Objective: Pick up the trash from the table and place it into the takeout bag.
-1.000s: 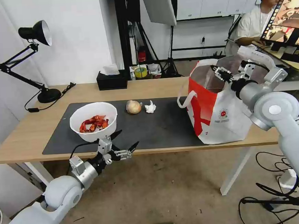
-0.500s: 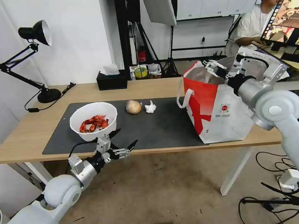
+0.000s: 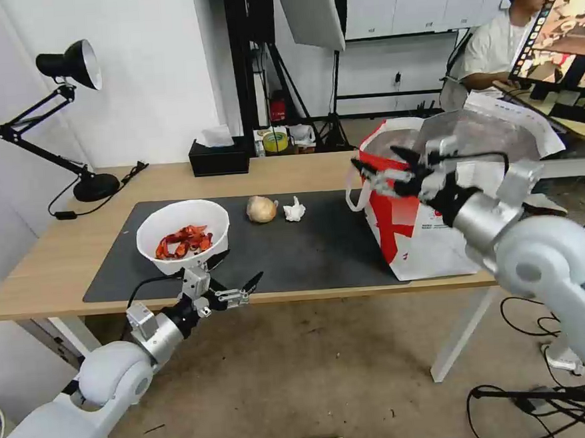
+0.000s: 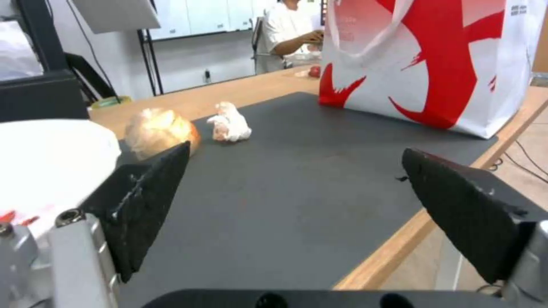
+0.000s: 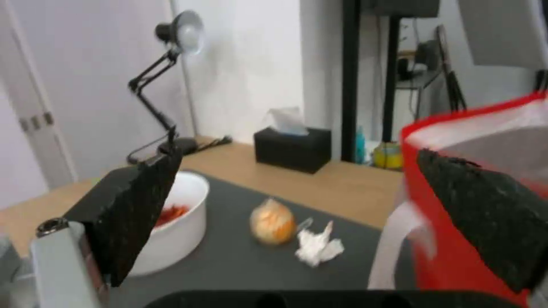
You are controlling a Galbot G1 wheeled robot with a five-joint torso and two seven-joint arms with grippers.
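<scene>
A long light-wood worktop (image 3: 302,171) on white legs was seen, covered across its middle by a dark grey mat (image 3: 295,252). On the mat were placed a white bowl (image 3: 183,236) of red-orange scraps, a tan ball (image 3: 261,209), a small white tissue wad (image 3: 294,209) just beside it, and a red-and-white takeout bag (image 3: 433,229). Directly on the wood, behind the mat, a black tissue box (image 3: 219,159) and a black desk lamp (image 3: 93,186) were set.

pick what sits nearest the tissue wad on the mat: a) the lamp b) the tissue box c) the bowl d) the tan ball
d, the tan ball lies right beside the tissue wad on the mat, while the bowl sits farther off toward the left gripper.
</scene>
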